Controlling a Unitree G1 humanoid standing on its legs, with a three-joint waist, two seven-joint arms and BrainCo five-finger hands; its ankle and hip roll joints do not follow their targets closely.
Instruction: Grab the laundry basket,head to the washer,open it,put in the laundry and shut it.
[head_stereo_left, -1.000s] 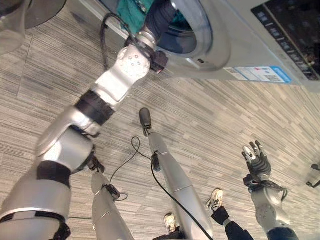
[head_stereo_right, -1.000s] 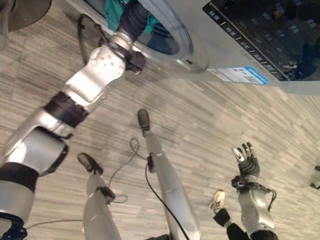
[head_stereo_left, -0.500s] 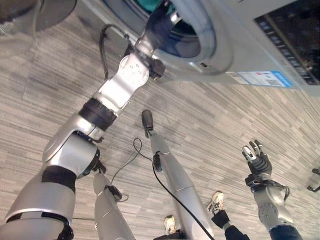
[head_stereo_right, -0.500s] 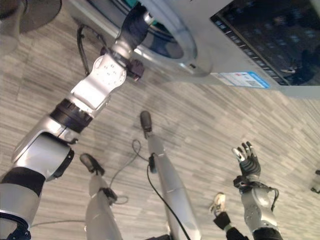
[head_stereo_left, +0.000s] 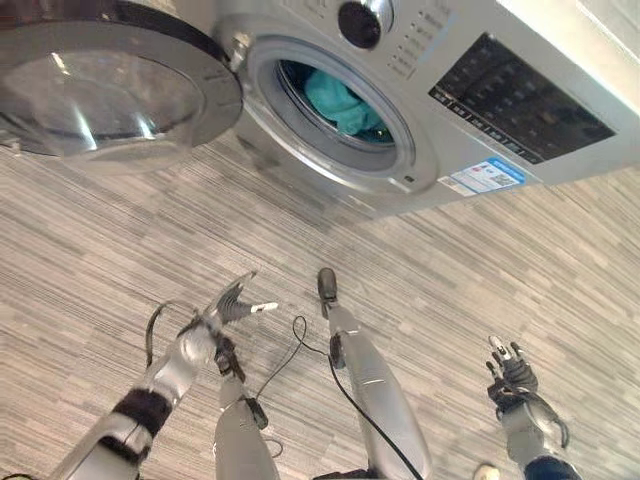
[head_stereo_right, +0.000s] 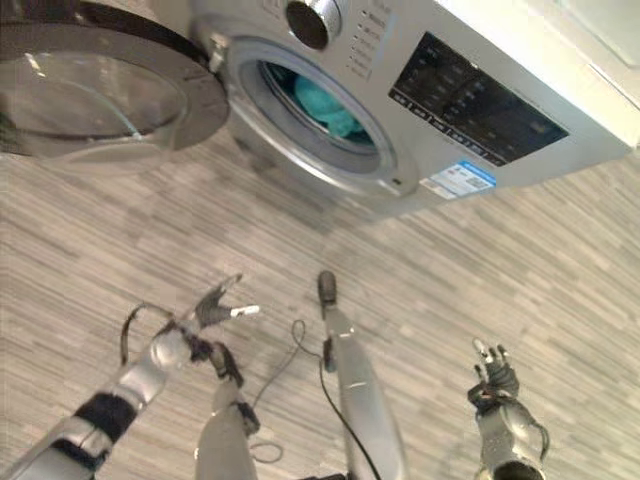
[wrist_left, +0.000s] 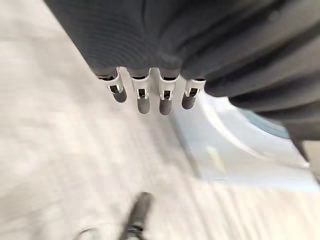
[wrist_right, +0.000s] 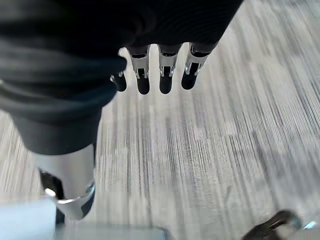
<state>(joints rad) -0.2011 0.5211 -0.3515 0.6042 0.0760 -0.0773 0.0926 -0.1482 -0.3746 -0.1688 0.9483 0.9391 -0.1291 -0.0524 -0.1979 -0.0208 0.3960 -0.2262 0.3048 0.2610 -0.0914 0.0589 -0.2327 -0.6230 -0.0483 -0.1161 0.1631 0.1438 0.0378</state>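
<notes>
The left hand (head_stereo_left: 232, 302) hangs low over the wood-grain floor (head_stereo_left: 480, 250), well in front of the washer (head_stereo_left: 420, 90). Its fingers (wrist_left: 141, 95) are straight and loosely spread, and they hold nothing. The right hand (head_stereo_left: 510, 372) is low at the robot's right, also over bare floor and well away from the machine; its fingers (wrist_right: 165, 75) are straight and relaxed, and it too is empty.

The washer stands across the far side of the floor. Its round door (head_stereo_left: 100, 85) is swung fully open toward the robot's left, glass facing up, hinged at the left rim of the drum opening (head_stereo_left: 335, 110). Inside the drum lies teal laundry (head_stereo_left: 340, 100), bunched toward the upper part of the opening. Above the opening sits a round knob (head_stereo_left: 360, 20), and to its right a dark control panel (head_stereo_left: 520, 100). A blue and white sticker (head_stereo_left: 485, 177) lies at the washer's front edge below that panel.
</notes>
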